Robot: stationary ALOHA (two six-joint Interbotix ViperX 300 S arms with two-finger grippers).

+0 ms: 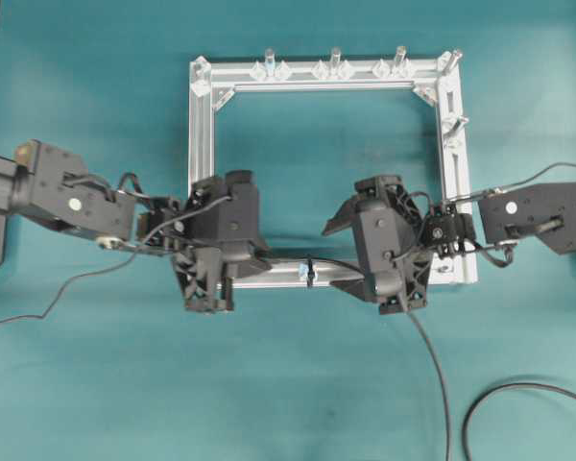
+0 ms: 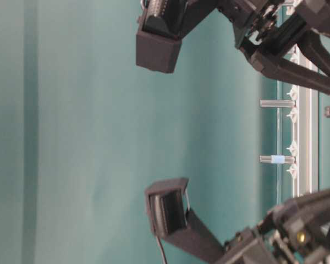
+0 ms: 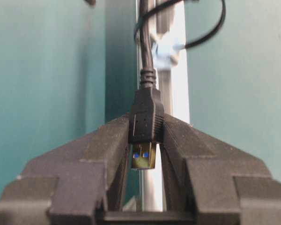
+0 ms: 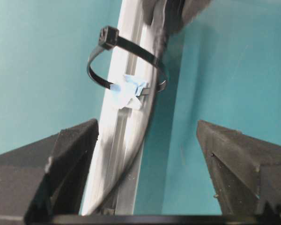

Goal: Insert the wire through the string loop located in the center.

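Note:
My left gripper (image 3: 146, 125) is shut on the wire's black plug (image 3: 146, 117), whose gold tip shows between the fingers. From the plug the wire (image 3: 145, 47) runs along the silver bar (image 3: 178, 93) and through the string loop (image 3: 218, 26). In the right wrist view the black loop (image 4: 131, 47) circles the wire (image 4: 150, 101), beside a scrap of blue tape. My right gripper (image 4: 147, 136) stands open, its fingers wide on either side of bar and wire. From overhead, the left gripper (image 1: 254, 261) sits left of the loop (image 1: 309, 272) and the right gripper (image 1: 346, 254) sits right of it.
The square aluminium frame (image 1: 202, 144) lies on the teal table, with upright pegs (image 1: 335, 58) along its far bar. The wire's slack (image 1: 428, 351) trails toward the front right and curls there. Both arms crowd the frame's near bar.

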